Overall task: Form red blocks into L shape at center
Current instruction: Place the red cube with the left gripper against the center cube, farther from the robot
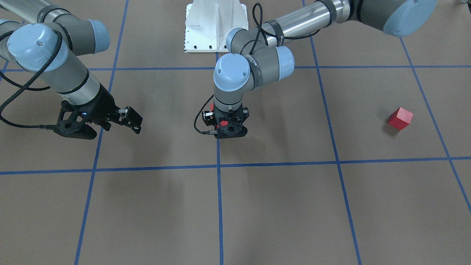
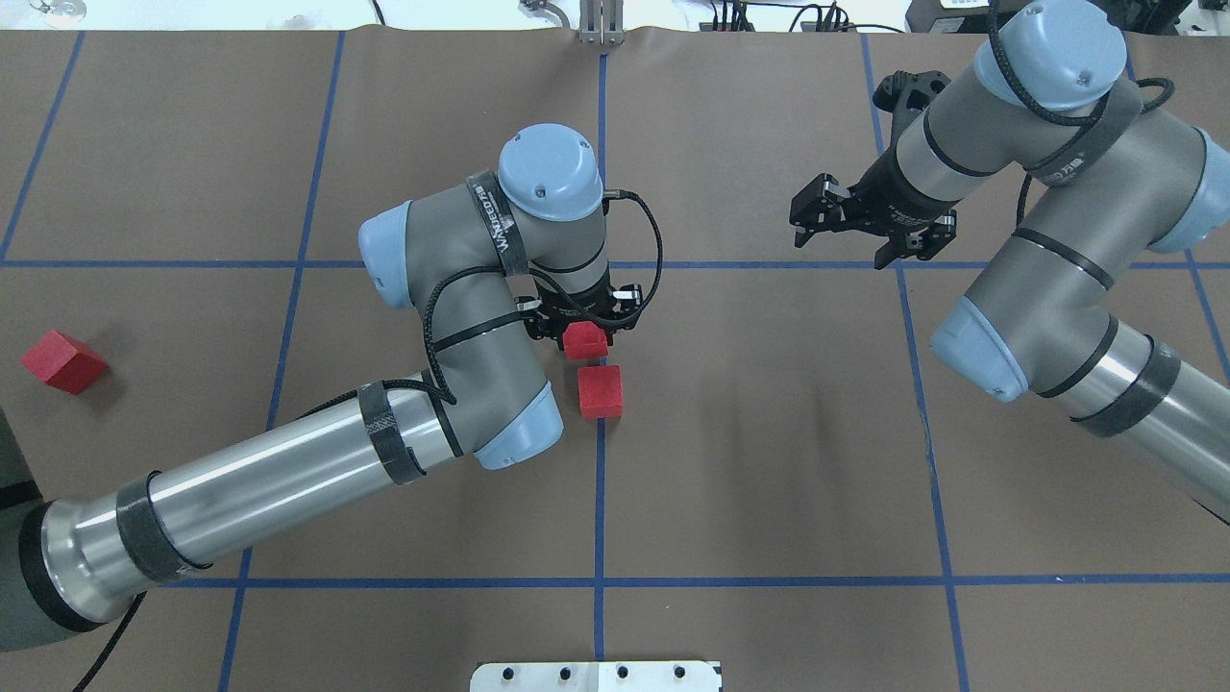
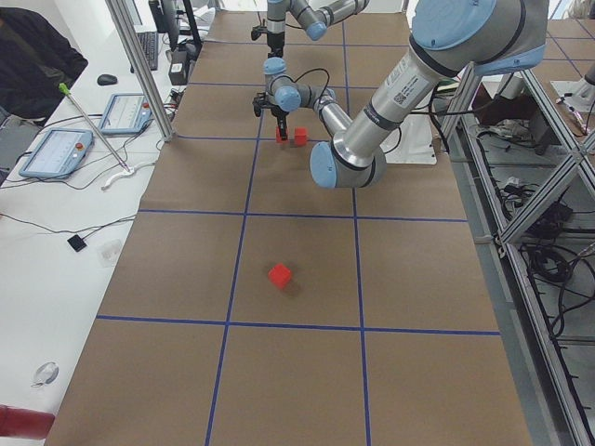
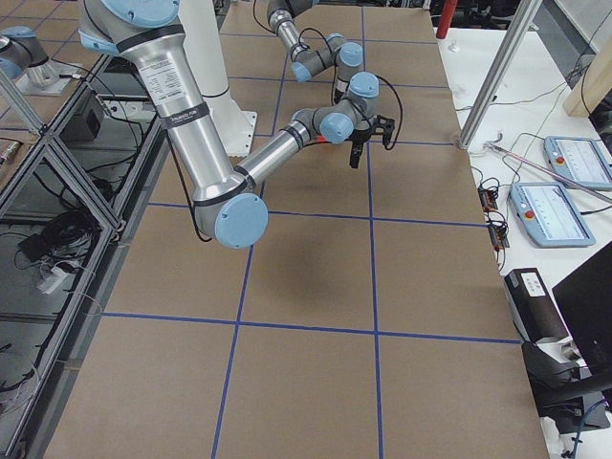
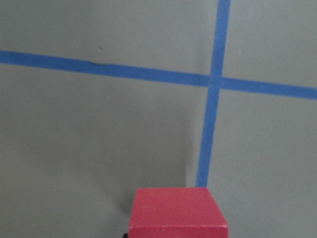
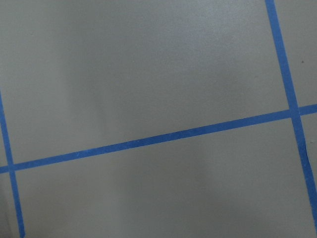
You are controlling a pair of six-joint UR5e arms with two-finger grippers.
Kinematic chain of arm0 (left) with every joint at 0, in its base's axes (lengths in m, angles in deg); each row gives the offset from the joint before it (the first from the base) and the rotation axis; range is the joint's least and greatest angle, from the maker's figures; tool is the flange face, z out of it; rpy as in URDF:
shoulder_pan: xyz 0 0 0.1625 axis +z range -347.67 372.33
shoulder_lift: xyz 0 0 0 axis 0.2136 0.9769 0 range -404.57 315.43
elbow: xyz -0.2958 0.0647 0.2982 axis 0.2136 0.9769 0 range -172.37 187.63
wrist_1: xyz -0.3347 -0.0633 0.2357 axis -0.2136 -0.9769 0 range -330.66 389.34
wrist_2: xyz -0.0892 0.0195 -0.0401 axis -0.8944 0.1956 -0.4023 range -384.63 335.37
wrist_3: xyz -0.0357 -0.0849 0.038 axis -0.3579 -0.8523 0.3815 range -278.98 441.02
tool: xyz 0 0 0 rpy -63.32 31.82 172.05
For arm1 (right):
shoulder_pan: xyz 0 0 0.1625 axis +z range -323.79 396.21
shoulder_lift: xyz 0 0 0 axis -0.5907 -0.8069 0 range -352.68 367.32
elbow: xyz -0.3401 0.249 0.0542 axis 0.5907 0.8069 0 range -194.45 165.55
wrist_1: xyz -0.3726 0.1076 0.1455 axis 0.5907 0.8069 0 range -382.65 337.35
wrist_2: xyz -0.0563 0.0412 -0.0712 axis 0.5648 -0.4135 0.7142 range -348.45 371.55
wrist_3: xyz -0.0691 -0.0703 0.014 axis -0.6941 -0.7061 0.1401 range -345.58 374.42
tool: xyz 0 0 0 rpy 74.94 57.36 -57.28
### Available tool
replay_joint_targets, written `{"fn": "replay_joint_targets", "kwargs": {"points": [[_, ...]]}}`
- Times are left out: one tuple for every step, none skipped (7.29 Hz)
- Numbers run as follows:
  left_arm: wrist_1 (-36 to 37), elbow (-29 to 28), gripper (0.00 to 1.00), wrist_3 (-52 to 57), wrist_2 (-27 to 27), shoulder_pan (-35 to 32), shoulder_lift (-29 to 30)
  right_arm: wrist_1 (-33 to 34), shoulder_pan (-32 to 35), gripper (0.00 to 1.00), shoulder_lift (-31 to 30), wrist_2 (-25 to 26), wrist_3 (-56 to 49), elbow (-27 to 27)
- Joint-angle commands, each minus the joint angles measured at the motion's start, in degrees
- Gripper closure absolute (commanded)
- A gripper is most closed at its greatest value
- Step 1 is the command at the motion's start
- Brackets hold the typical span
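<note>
My left gripper (image 2: 584, 327) is over the middle of the table, shut on a red block (image 2: 584, 341). That block fills the bottom centre of the left wrist view (image 5: 176, 214), above the brown surface beside a blue tape crossing (image 5: 214, 80). A second red block (image 2: 601, 391) lies on the table just on the robot's side of the held one, touching the centre blue line (image 2: 600, 481). A third red block (image 2: 62, 361) lies alone at the far left; it also shows in the front-facing view (image 1: 400, 118). My right gripper (image 2: 812, 213) is open and empty, off to the right.
The white base plate (image 1: 215, 25) stands at the robot's edge of the table. My left arm's elbow (image 2: 461, 317) is raised high over the area left of the centre blocks. The right wrist view shows only brown surface and blue tape lines (image 6: 148, 141).
</note>
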Motion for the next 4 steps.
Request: {"fn": "replay_joint_targets", "kwargs": {"points": [[-0.22,-0.20,1.00,0.35,0.37,0.63,0.46,0.00,0.00,0.00,-0.09,0.07,0.00,0.17],[-0.22,-0.20,1.00,0.27,0.45,0.81,0.46,0.00,-0.09,0.00,-0.09,0.07,0.00,0.26],[-0.22,-0.63,1.00,0.26,0.46,0.98,0.46,0.00,-0.09,0.00,-0.18,0.07,-0.09,0.26],[-0.22,-0.64,1.00,0.18,0.46,1.07,0.46,0.00,-0.17,0.00,-0.35,0.07,0.00,0.26]]}}
